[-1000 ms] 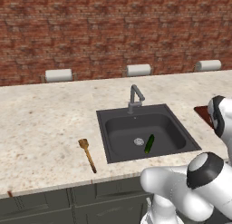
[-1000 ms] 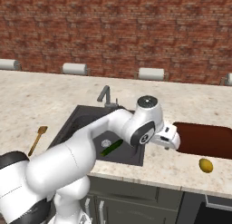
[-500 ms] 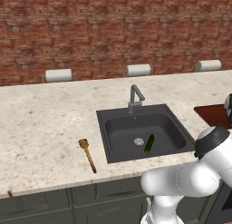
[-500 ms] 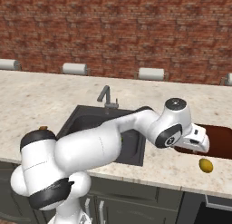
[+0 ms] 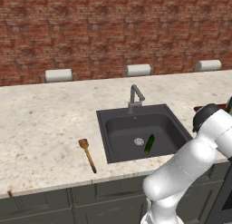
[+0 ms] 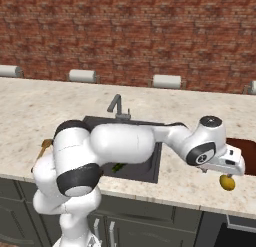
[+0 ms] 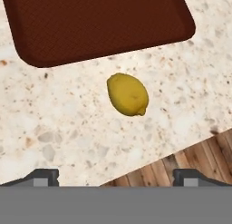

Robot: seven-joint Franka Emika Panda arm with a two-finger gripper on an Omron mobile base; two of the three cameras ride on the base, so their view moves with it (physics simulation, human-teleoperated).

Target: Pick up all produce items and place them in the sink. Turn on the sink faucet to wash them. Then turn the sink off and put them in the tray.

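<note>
Gripper [image 7: 116, 175] jaws wide apart, nothing between them, hovering over the counter [image 7: 68, 137] edge above the lemon [image 7: 127, 94]. Lemon lies on the bare counter near the front edge, just in front of the tray [image 7: 95, 23], not touching it. In the right base view the hand sits directly over the lemon [image 6: 227, 182]. Further left, cucumber [image 5: 149, 143] lies in the sink [image 5: 113, 143] just right of the drain. Faucet [image 5: 135, 97] behind the basin. Wooden spoon [image 5: 87, 154] on the counter left of the sink.
</note>
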